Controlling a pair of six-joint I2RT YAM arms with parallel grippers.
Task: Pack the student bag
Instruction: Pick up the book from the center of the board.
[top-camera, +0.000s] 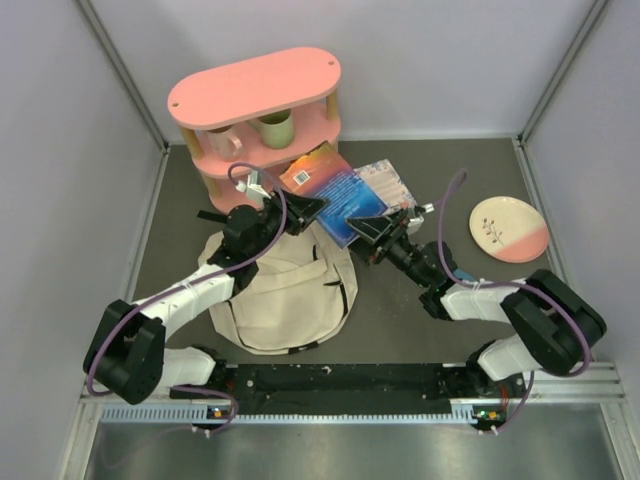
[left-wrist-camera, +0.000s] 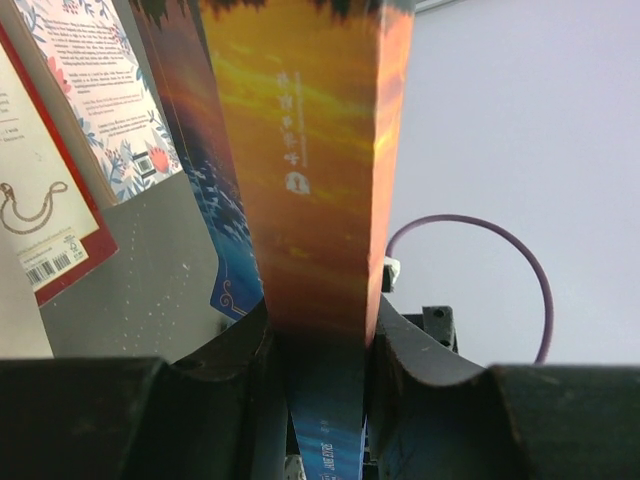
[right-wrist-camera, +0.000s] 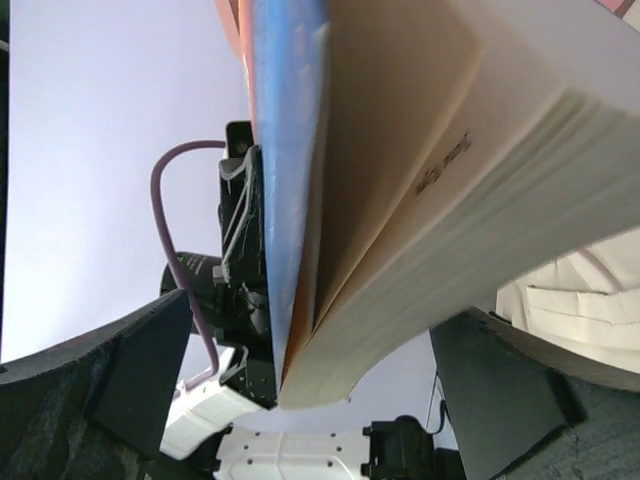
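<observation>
Two grippers meet at one orange-and-blue paperback book (top-camera: 335, 190): left gripper (left-wrist-camera: 320, 330) pinches its spine, right gripper (right-wrist-camera: 310, 350) stands spread about the page edge. Cream fabric student bag (top-camera: 285, 295) lies flat just beside. Likely best: close the right gripper on the page edge, then open the left.

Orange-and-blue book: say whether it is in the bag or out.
Out: the book is clamped in the left gripper, at the student bag's far edge.

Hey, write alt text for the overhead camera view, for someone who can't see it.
The left gripper holds a blue-and-orange book just past a cream backpack, the right gripper open around it. Pink shelf behind, plate at right.
</observation>
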